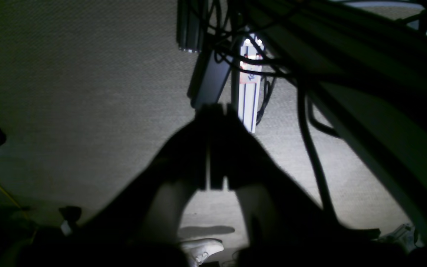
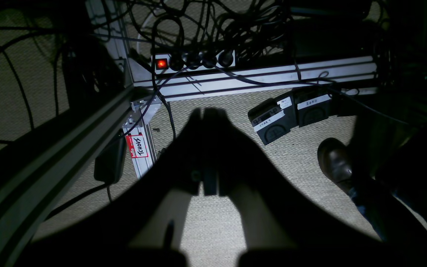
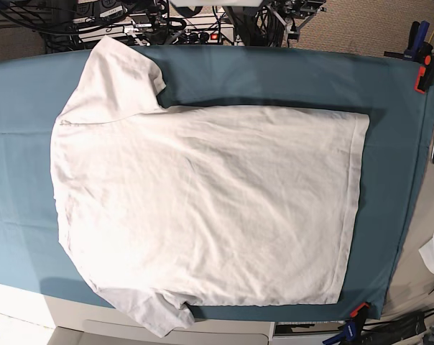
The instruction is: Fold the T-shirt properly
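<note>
Starting point: T-shirt (image 3: 202, 208) lies flat on the tabletop (image 3: 389, 129), unfolded. Both jaws are clenched, empty, aimed at the floor. You likely need a sleeve-side grasp next.

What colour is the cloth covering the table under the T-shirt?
Teal, a plain table cover beneath the white T-shirt; the base view shows it best.

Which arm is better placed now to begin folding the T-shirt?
Neither clearly. The T-shirt lies flat and unfolded. The left gripper and right gripper are both shut over the floor, visible at the top edge of the base view.
</note>
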Tool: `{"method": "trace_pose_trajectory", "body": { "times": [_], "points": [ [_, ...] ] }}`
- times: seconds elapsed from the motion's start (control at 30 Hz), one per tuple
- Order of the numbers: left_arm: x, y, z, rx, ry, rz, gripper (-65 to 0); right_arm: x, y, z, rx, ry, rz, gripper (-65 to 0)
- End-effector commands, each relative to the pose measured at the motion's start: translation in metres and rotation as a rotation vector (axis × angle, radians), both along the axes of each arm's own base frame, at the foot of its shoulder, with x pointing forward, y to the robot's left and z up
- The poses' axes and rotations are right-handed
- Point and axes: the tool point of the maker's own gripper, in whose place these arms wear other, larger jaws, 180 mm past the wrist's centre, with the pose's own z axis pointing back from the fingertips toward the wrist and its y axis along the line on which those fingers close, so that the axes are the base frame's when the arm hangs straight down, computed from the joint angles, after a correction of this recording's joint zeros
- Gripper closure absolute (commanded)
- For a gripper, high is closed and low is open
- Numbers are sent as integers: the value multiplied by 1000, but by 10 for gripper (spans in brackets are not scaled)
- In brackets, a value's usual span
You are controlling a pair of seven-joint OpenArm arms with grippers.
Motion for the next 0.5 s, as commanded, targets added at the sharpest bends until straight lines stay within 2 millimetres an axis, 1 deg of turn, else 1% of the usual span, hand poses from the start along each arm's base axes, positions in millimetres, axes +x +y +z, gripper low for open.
{"method": "trace_pose_trajectory", "body": {
  "times": [0.0, 0.47],
  "points": [
    [-2, 0, 0, 1, 0, 8, 0, 9, -6, 3, -13, -28, 1, 0],
    [0, -1, 0, -1, -4, 8, 0, 9, -6, 3, -13, -29, 1, 0]
  ]
}}
